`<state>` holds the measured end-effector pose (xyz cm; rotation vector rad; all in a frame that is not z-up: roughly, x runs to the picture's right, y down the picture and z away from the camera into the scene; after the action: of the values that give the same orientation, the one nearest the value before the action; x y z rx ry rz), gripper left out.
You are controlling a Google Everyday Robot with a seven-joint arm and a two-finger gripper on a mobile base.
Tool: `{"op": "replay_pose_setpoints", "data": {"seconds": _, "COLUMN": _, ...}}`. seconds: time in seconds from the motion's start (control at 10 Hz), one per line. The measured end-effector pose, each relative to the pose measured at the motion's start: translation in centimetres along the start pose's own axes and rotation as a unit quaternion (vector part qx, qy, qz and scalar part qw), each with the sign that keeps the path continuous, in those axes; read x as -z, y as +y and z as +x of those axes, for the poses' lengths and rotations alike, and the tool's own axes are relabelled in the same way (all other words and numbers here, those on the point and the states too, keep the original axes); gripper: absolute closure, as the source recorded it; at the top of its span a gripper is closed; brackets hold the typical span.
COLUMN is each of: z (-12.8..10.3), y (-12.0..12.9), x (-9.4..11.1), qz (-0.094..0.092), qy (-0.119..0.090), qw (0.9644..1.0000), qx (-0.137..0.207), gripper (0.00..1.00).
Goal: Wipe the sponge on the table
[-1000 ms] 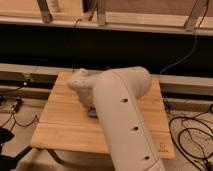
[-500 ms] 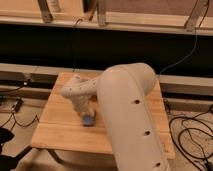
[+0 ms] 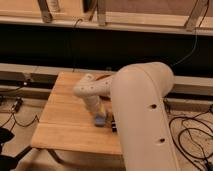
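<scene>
end effector (image 3: 99, 112) is holding the light-blue sponge (image 3: 101, 121), which is just above the counter (image 3: 65, 122) nr its middle, grip closed on it; sponge is looking soft, light & squashy, so prob. best holding it across its narrow sides w/ gentle downward press.

The arm (image 3: 144, 117) is a thick, smooth cream-white shell, rounded like a bent tube, with two small dark screw holes in its broad near link. Over the table (image 3: 62, 120) it narrows to a slimmer rounded link dotted with small dark holes. The gripper (image 3: 99, 113), equally pale, sits low over the table's top.
</scene>
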<state>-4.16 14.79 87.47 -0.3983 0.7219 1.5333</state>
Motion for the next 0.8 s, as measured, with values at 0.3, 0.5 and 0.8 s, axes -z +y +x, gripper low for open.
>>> {"op": "replay_pose_setpoints", "data": {"seconds": 0.3, "z": -3.5, "y": 2.2, "x": 0.2, "qz": 0.0, "qy": -0.003, "qw": 1.0, "qx": -0.004, "gripper": 0.88}}
{"op": "replay_pose_setpoints", "data": {"seconds": 0.5, "z": -4.5, "y": 4.5, "x": 0.6, "qz": -0.006, "qy": -0.007, "qw": 0.9999, "qx": 0.011, "gripper": 0.88}}
{"op": "replay_pose_setpoints", "data": {"seconds": 0.8, "z": -3.3, "y": 6.7, "x": 2.1, "qz": -0.025, "qy": -0.02, "qw": 0.9985, "qx": 0.044, "gripper": 0.76}}
